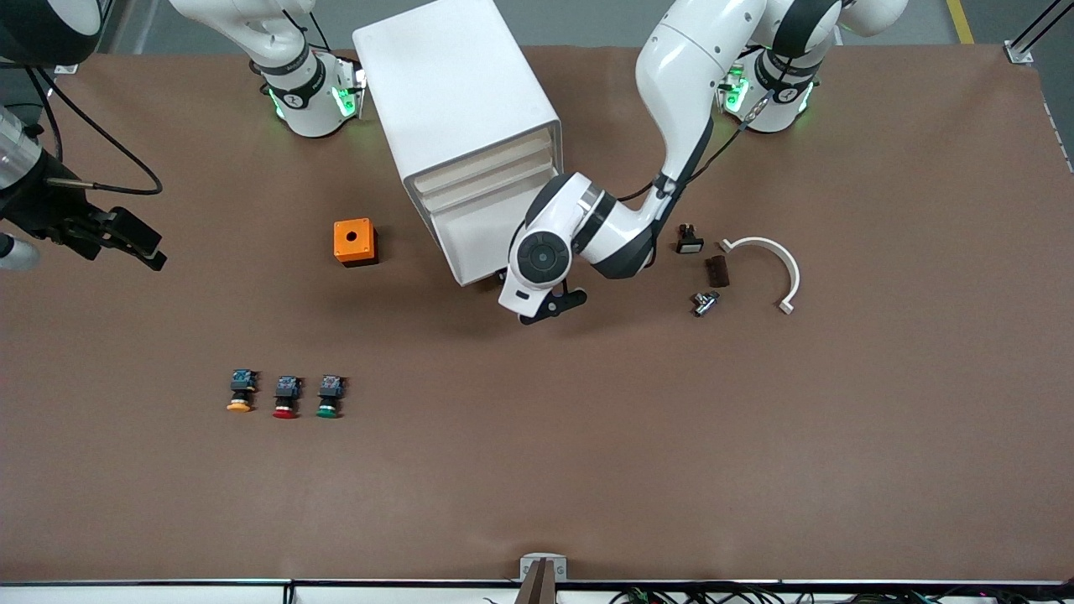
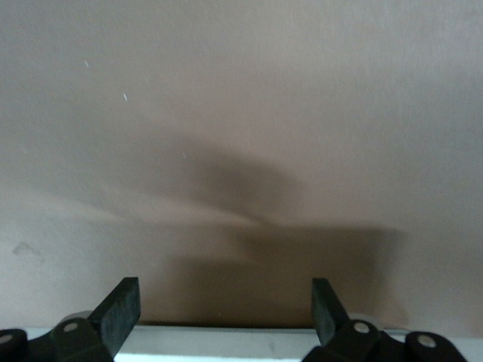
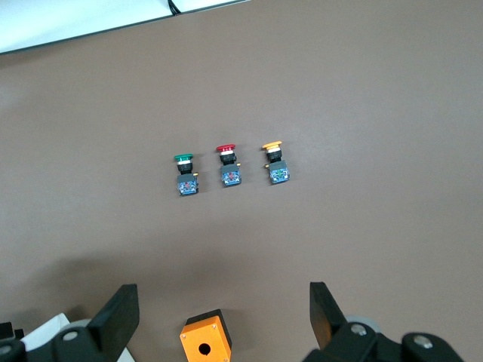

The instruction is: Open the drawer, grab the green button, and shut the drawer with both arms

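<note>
The left pincer [image 1: 550, 309] hangs low right in front of the white cabinet [image 1: 457, 126], by its bottom drawer [image 1: 478, 239], with its fingers wide apart and holding nothing. So the left arm is the near one for pulling the drawer. The right pincer [image 1: 138, 243] waits over the right arm's end of the tabletop [image 1: 755, 436], fingers apart too. The green button [image 1: 328, 397] lies on the tabletop, nearer the front camera than the orange box [image 1: 355, 242], beside the red button [image 1: 286, 398]. It is small, with a black body and blue block.
</note>
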Robot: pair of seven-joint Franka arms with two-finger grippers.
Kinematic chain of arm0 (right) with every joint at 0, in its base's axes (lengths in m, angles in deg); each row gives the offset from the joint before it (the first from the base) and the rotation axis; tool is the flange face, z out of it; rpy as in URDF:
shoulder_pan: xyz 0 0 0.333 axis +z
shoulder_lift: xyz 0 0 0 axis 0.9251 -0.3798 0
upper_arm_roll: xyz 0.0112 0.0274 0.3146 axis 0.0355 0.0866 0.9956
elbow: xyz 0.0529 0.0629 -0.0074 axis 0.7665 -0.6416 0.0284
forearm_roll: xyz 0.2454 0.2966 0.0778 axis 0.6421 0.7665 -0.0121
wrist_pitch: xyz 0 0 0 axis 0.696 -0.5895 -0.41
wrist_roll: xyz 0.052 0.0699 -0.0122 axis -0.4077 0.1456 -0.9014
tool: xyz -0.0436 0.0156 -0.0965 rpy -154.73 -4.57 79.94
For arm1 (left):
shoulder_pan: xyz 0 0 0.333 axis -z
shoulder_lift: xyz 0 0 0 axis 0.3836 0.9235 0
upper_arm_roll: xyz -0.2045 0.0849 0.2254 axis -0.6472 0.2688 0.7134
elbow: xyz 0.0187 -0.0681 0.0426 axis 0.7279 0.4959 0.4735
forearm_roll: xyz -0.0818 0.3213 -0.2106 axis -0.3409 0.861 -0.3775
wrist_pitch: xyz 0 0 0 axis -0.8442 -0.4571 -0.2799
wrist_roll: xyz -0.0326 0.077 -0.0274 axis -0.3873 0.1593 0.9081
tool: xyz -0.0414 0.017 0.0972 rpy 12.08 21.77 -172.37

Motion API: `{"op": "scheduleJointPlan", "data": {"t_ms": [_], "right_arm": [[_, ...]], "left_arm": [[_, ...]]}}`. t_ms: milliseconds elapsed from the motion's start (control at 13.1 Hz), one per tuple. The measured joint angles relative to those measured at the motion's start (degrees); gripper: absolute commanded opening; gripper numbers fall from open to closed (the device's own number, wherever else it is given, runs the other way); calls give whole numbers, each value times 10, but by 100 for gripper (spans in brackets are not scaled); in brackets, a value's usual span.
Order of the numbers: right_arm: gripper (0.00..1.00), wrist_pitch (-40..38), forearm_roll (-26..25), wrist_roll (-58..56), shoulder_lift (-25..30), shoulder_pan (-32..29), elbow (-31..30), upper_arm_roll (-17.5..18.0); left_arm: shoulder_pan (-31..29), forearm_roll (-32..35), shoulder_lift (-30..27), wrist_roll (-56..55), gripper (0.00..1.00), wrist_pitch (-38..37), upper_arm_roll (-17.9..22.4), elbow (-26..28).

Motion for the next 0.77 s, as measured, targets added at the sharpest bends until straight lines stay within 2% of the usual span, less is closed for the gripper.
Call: {"op": "scheduleJointPlan", "data": {"t_ms": [459, 766], "right_arm": [[100, 0, 0, -2, 0, 1, 2, 0], [100, 0, 0, -2, 0, 2, 3, 0]], "left_arm": [[9, -19, 4, -52, 100, 0, -48, 9], [32, -64, 8, -56, 100, 0, -51, 11]]}}
